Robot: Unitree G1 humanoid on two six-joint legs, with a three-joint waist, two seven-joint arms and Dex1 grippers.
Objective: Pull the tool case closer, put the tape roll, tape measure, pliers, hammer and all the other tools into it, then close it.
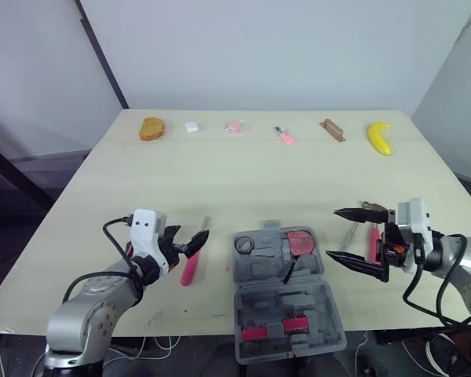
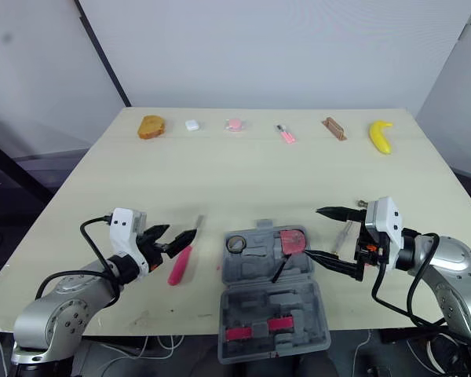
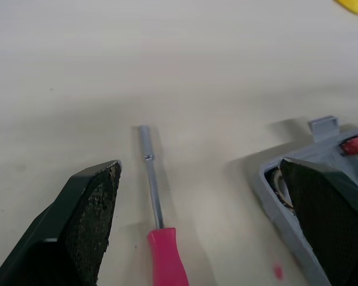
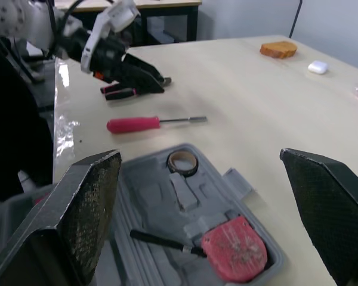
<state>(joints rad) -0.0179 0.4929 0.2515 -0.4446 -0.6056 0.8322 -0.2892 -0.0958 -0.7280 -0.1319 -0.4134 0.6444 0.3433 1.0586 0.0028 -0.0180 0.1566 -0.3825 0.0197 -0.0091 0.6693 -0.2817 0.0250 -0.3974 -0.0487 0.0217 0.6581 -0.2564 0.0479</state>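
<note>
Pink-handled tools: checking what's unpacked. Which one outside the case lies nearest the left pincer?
The screwdriver left of the tool case, right at the left pincer; the other pink-handled tool lies right of the case, by the right pincer.

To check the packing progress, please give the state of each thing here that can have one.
Tool case: open, both halves flat.
Tape roll: in the case.
Tape measure: in the case.
Screwdriver: on the table, outside the case.
Left gripper: open, empty, over the screwdriver.
Right gripper: open, empty.
Pink-handled tool: outside the case, by right gripper.
</note>
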